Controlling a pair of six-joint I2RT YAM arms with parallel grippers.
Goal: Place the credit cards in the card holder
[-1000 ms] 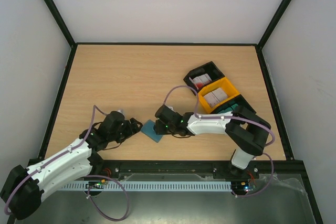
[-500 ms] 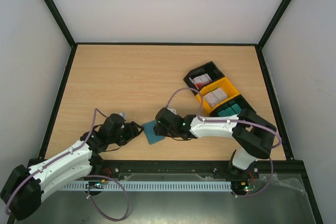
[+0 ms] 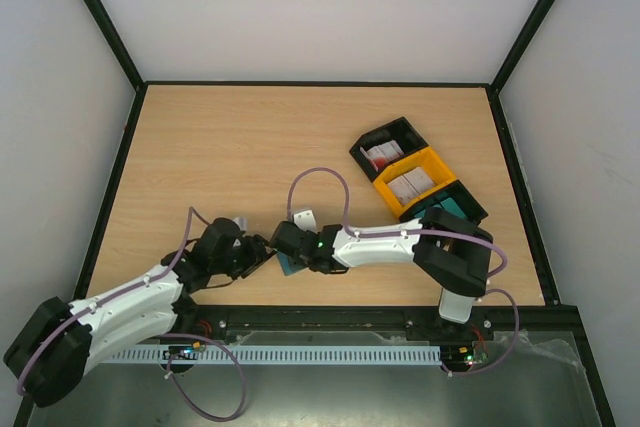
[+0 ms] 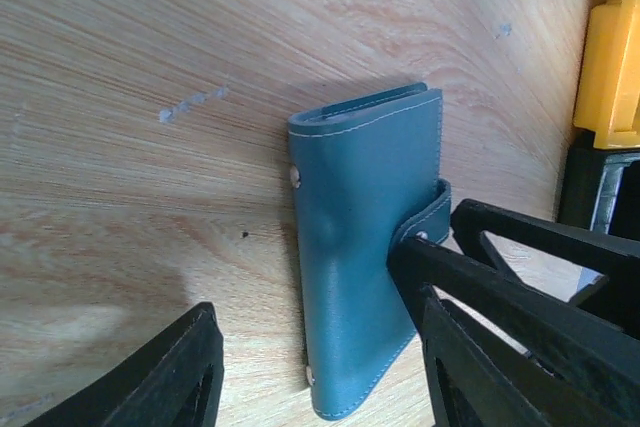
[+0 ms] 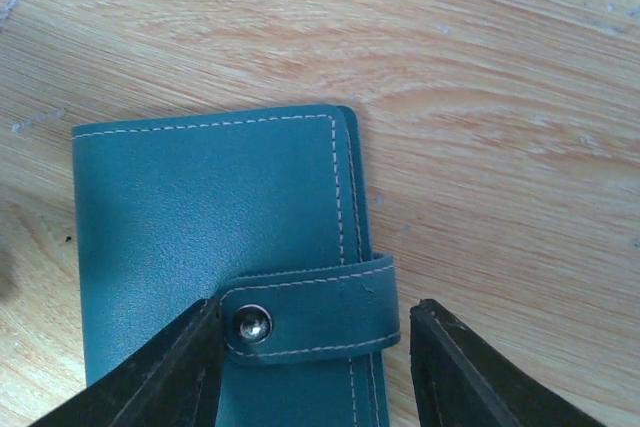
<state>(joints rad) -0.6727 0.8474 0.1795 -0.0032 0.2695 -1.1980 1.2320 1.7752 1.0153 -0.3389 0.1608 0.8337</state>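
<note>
With the closed wallet (image 5: 200,217) lying flat on the counter (image 5: 500,97) near its front edge, the right fingers (image 5: 170,367), apart astride the snap tab (image 5: 310,312), should pinch that tab only and peel it up while the left fingers (image 4: 170,377), also apart, pin the body.

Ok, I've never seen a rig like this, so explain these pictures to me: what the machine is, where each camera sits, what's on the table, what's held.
Two robot arms, a left arm and a right arm, are bolted to the table edge, each ending in a two-finger gripper. The wide picture looks down from above; each close-up comes from a wrist camera. On the table lies a closed teal card holder; to its right, a three-bin tray with credit cards in the black and yellow bins. The left gripper and right gripper stand open around the card holder, the right one straddling its snap tab. Nothing looks gripped yet.
</note>
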